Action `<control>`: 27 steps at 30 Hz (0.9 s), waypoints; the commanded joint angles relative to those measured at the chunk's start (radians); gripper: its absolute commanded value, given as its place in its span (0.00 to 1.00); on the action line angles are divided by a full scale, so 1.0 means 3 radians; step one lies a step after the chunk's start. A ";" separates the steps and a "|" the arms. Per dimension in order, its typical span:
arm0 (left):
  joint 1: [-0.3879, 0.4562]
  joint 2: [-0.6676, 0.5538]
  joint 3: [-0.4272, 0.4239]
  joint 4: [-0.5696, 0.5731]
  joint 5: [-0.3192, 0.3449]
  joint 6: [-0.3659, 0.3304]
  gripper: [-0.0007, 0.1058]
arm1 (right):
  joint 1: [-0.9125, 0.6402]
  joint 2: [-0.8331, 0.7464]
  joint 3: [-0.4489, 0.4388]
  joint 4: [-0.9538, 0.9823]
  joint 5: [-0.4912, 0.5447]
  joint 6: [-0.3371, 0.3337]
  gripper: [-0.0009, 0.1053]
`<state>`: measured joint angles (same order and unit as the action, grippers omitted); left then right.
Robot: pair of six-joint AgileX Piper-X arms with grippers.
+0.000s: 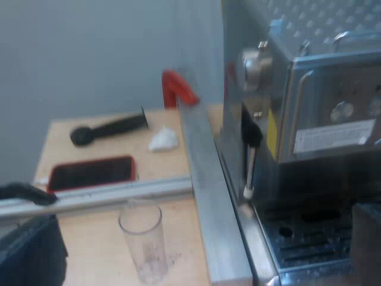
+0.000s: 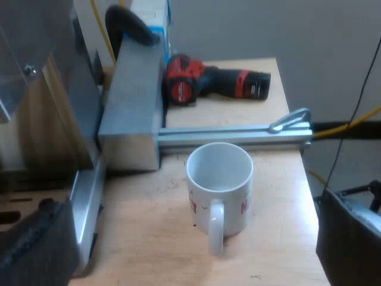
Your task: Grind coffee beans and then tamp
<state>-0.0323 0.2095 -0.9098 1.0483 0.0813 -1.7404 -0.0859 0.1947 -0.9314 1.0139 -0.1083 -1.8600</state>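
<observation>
The espresso machine point(image 1: 321, 119) shows its steel front, a steam wand point(image 1: 250, 164) and the drip tray point(image 1: 309, 238). A clear, empty measuring glass point(image 1: 141, 241) stands upright on the wooden table beside a metal rail, close to the machine's base. My left gripper point(image 1: 196, 256) is open, its dark fingers point(image 1: 27, 253) spread wide, one near the glass and one by the drip tray. A white mug point(image 2: 219, 185) with red print stands upright and empty, handle towards me. My right gripper point(image 2: 190, 253) is open just short of the mug, holding nothing.
A phone in a red case point(image 1: 90, 173), a black-handled tool point(image 1: 110, 128) on its side, a white crumpled wad point(image 1: 162, 139) and a red curved piece point(image 1: 177, 88) lie beyond the aluminium rails point(image 1: 202, 179). A red-black drill point(image 2: 214, 83) lies past another rail point(image 2: 232, 136) and steel block point(image 2: 134, 113).
</observation>
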 commanded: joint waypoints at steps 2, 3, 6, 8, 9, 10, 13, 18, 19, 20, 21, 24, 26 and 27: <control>0.0003 -0.0375 -0.0012 0.0176 -0.0001 0.0072 1.00 | -0.0010 -0.0410 0.0110 0.0058 -0.0030 0.0105 0.78; 0.0003 -0.0424 -0.0012 0.0231 -0.0001 0.0104 1.00 | -0.0010 -0.0464 0.0130 0.0065 -0.0029 0.0111 0.78; 0.0003 -0.0638 -0.0012 0.0493 -0.0001 0.0161 1.00 | -0.0010 -0.0729 0.0199 0.0078 -0.0029 0.0110 0.78; 0.0003 -0.0818 -0.0012 0.0695 -0.0001 0.0159 1.00 | -0.0010 -0.0853 0.0233 0.0087 -0.0029 0.0110 0.78; 0.0003 -0.0849 -0.0012 0.0740 -0.0001 0.0152 1.00 | -0.0010 -0.0853 0.0231 0.0098 -0.0029 0.0110 0.78; 0.0003 -0.0928 -0.0012 0.0819 0.0015 0.0150 1.00 | -0.0001 -0.0828 0.0194 0.0196 -0.0013 0.0087 0.78; 0.0003 -0.1173 -0.0020 0.1057 0.0022 0.0150 1.00 | -0.0002 -0.0822 0.0209 0.0222 -0.0038 0.0007 0.78; 0.0030 -0.1205 -0.0090 0.1508 0.0008 0.0132 1.00 | -0.0002 -0.0834 0.0218 0.0222 -0.0030 -0.0001 0.78; 0.0029 -0.1222 -0.0089 0.1497 -0.0004 0.0132 1.00 | -0.0002 -0.0833 0.0217 0.0222 -0.0030 -0.0001 0.78; 0.0029 -0.1221 -0.0089 0.1473 -0.0003 0.0132 1.00 | -0.0002 -0.0833 0.0223 0.0222 -0.0030 -0.0001 0.78; 0.0029 -0.1221 -0.0089 0.1387 -0.0003 0.0132 1.00 | -0.0002 -0.0833 0.0258 0.0222 -0.0079 -0.0008 0.78; 0.0029 -0.1214 -0.0025 0.1053 -0.0011 0.0132 1.00 | -0.0002 -0.0833 0.0343 0.0168 -0.0288 -0.0008 0.78; 0.0029 -0.1214 0.0052 0.0793 -0.0011 0.0132 1.00 | -0.0002 -0.0833 0.0430 0.0096 -0.0388 -0.0001 0.78; 0.0029 -0.1214 0.0112 0.0652 -0.0011 0.0132 1.00 | -0.0002 -0.0825 0.0484 0.0052 -0.0411 0.0009 0.78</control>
<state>-0.0243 -0.0176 -0.8881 1.2967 0.0815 -1.6907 -0.0859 -0.0080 -0.7979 1.0566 -0.2021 -1.8488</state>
